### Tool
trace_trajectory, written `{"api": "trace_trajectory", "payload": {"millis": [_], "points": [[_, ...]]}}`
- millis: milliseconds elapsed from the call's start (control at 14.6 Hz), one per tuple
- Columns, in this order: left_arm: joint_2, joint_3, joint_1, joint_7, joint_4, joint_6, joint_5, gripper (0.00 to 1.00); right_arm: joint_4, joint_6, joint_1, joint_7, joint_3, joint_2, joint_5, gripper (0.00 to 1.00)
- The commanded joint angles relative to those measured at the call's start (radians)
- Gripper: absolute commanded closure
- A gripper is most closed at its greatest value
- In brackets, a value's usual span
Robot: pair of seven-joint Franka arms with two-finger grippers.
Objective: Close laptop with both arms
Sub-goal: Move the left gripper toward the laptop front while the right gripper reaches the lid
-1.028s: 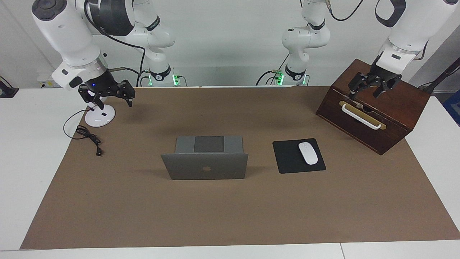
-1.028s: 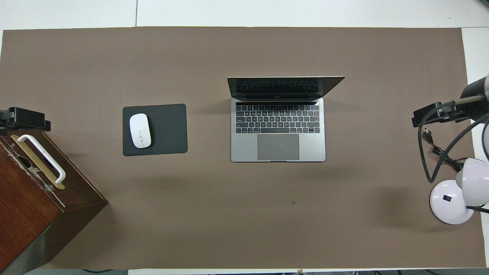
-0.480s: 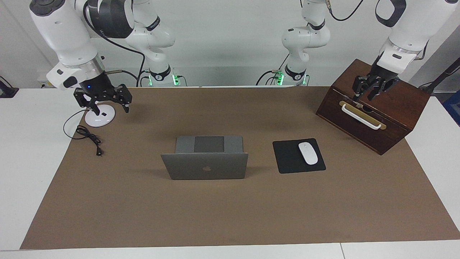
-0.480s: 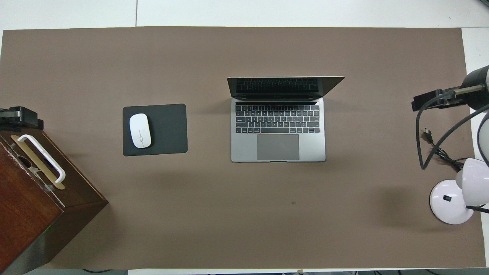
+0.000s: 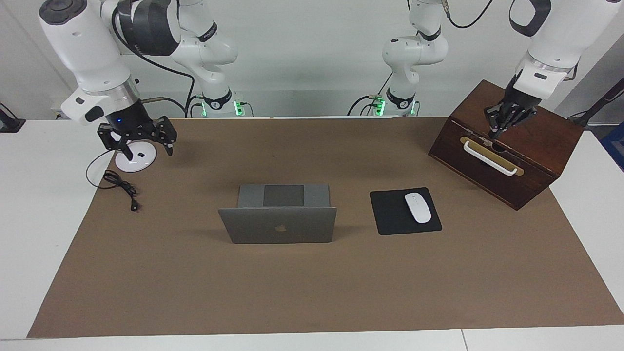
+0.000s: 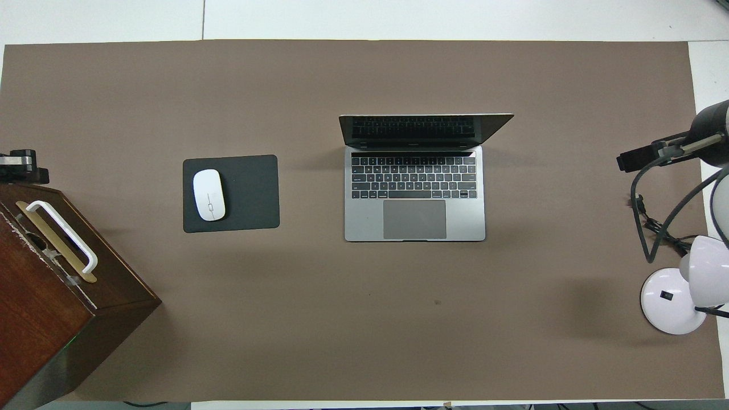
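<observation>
The silver-grey laptop (image 5: pixel 278 225) (image 6: pixel 414 193) stands open in the middle of the brown mat, lid upright, its keyboard facing the robots. My left gripper (image 5: pixel 497 130) (image 6: pixel 20 165) hangs over the top of the wooden box at the left arm's end, fingertips together, and I see nothing between them. My right gripper (image 5: pixel 146 148) (image 6: pixel 643 159) hovers open over the mat near the white lamp base at the right arm's end, with nothing in it. Both grippers are well away from the laptop.
A black mousepad (image 5: pixel 390 214) with a white mouse (image 5: pixel 418 207) lies beside the laptop toward the left arm's end. The wooden box (image 5: pixel 516 180) has a white handle (image 5: pixel 489 157). A white lamp base (image 5: pixel 139 162) and a black cable (image 5: pixel 119 185) lie at the right arm's end.
The left gripper has shut its fingers above the wooden box. The right gripper has drifted a little outward near the lamp base and stays open. The laptop has not moved.
</observation>
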Motion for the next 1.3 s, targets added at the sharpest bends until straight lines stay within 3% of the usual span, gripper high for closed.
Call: {"api": "trace_trajectory", "payload": {"millis": [0,137,206,343,411,548,617,960,1234], "points": [[-0.001,0.002,-0.011,-0.016,-0.003,0.046,-0.009,1.0,-0.024,0.03,-0.019,-0.053,0.009,-0.017,0.026,0.0],[-0.001,0.002,-0.015,-0.005,-0.005,0.065,-0.032,1.0,0.03,0.035,-0.003,-0.04,0.012,0.012,0.027,0.0],[0.001,0.002,-0.02,-0.005,-0.006,0.09,-0.035,1.0,0.042,0.041,-0.002,-0.024,0.016,0.02,0.027,0.08],[-0.005,0.001,-0.033,-0.002,-0.035,0.112,-0.047,1.0,0.051,0.084,0.002,-0.01,0.021,0.04,0.025,0.37],[-0.013,-0.001,-0.035,0.007,-0.06,0.127,-0.064,1.0,0.094,0.081,0.023,-0.01,0.024,0.07,0.02,0.62],[-0.038,-0.005,-0.063,0.023,-0.13,0.201,-0.096,1.0,0.206,0.062,0.048,-0.008,0.024,0.163,0.027,0.94],[-0.054,-0.005,-0.087,0.024,-0.178,0.25,-0.105,1.0,0.243,0.055,0.05,-0.008,0.033,0.205,0.024,1.0],[-0.199,-0.004,-0.24,0.029,-0.513,0.599,-0.133,1.0,0.454,0.033,0.048,0.021,0.104,0.397,0.017,1.0],[-0.291,-0.004,-0.391,0.03,-0.727,0.836,-0.133,1.0,0.521,0.1,0.048,0.024,0.136,0.492,0.019,1.0]]}}
